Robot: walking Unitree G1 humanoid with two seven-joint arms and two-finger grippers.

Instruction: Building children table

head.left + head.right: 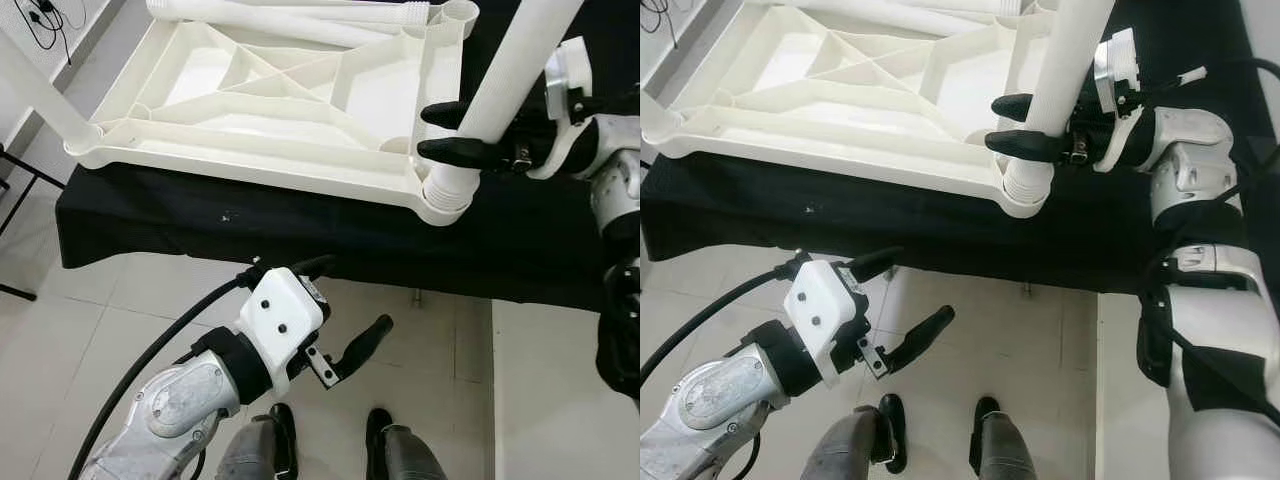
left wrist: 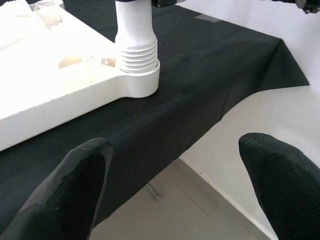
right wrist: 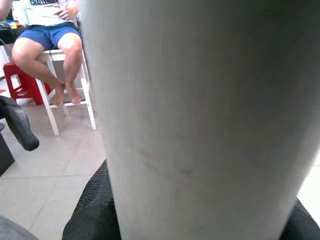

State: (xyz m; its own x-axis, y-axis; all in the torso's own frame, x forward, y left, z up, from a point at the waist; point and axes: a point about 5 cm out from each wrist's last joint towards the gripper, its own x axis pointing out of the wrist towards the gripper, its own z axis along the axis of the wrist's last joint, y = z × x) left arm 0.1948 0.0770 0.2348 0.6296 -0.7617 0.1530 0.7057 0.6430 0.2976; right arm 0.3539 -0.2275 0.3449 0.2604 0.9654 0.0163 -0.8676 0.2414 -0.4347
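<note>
Right gripper (image 1: 1012, 124): fingers clamped on white plastic tube leg (image 1: 1065, 70) | leg upright in corner socket of inverted white ribbed plastic table panel (image 1: 290, 90), near black-draped tabletop (image 1: 520, 250) front edge | left gripper (image 1: 345, 310): fingers apart, over floor.

You see a plain white table top (image 1: 250, 90) and white leg (image 1: 505, 75) on a black cloth (image 1: 200, 215) over the counter, black fingers (image 1: 455, 152) on the right hand (image 1: 450, 132), pale grey floor tiles (image 1: 130, 300), and a red stool (image 3: 20, 80) beside a white chair (image 3: 50, 107).
</note>
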